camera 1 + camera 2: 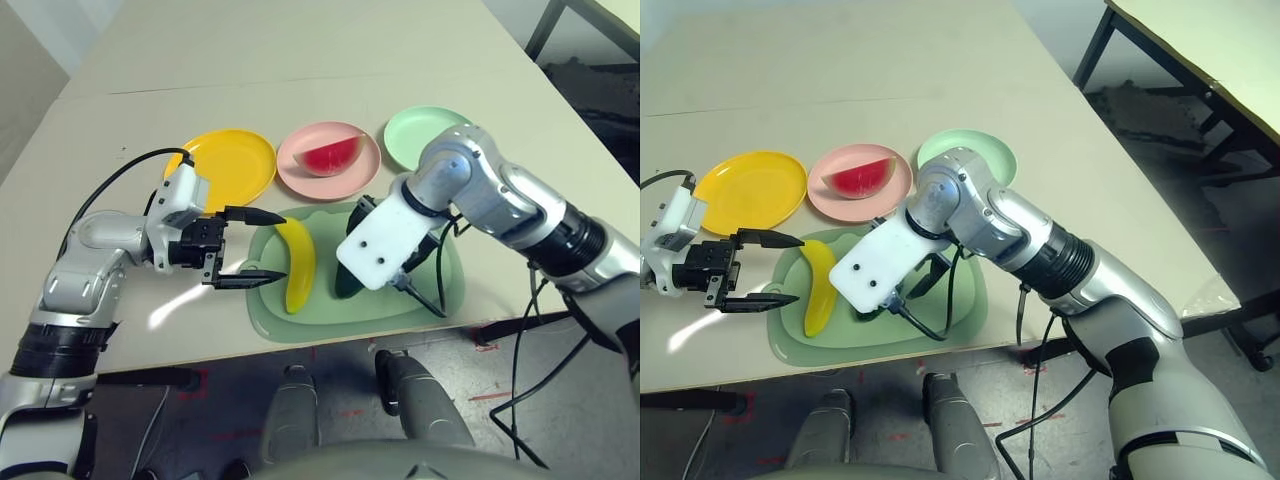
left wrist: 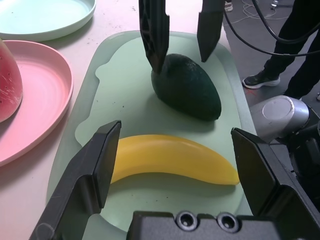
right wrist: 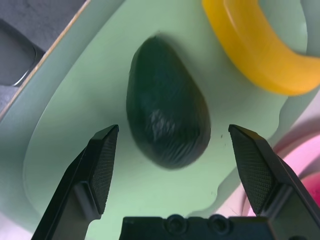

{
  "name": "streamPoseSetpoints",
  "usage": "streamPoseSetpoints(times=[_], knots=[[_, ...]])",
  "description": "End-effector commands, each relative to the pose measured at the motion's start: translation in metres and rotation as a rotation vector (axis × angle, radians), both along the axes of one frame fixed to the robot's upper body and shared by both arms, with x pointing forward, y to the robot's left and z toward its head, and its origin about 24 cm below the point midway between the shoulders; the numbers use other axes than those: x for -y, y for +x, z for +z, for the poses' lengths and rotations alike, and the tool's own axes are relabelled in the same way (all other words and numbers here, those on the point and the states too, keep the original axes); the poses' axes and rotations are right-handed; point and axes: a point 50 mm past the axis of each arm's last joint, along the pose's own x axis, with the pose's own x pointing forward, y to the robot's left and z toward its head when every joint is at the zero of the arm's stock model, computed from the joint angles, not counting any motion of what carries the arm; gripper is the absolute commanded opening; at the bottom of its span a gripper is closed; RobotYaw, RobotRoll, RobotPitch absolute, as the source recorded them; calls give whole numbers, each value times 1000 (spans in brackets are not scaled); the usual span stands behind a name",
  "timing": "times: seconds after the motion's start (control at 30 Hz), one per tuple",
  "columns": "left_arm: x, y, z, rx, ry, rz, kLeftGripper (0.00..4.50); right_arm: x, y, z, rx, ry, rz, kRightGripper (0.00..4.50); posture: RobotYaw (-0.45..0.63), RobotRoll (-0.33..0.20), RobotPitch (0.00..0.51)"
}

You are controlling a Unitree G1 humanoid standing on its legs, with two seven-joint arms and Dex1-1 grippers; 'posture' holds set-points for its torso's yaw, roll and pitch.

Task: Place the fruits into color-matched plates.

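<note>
Hanging steeply over the large pale green rounded mat, the right tool has its two black fingers spread wide and empty, one to each side of the dark green toy avocado, not touching it. The avocado lies flat on the mat, its long axis running away from the tool's palm, so the fingers stand across its narrow width (a straight descent looks enough to bracket it). The right arm is clearly the nearer one for this fruit.

On the same mat, just beside the avocado towards the robot's left, lies the curved yellow toy banana. The left tool hovers at the mat's left edge, pointing sideways at the banana, its fingers also wide apart and holding nothing.

Beyond the mat on the tabletop stand three round shallow plastic plates: the yellow plate bare, the pink plate already carrying the red watermelon wedge with green rind, and the mint green plate waiting for the avocado, just past the mat's far right corner.
</note>
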Motion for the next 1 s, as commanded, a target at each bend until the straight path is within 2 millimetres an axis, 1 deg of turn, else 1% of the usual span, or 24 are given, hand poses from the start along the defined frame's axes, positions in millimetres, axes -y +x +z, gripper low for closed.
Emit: streamPoseSetpoints(times=[0.03, 0.43, 0.67, 1.0], knots=[[0, -2, -3, -3, 23, -5, 4500, 0, 1, -3, 4, 1, -2, 4454, -17, 0, 214], [-1, -2, -4, -3, 27, -4, 4500, -3, 5, -16, -13, 0, -15, 4454, -14, 0, 218], [-1, -2, -4, 1, 27, 1, 4500, -3, 2, -23, -33, -10, -17, 4454, -11, 0, 219], [-2, -2, -6, -1, 24, 3, 4500, -6, -1, -23, -43, -4, -12, 4454, -10, 0, 217]])
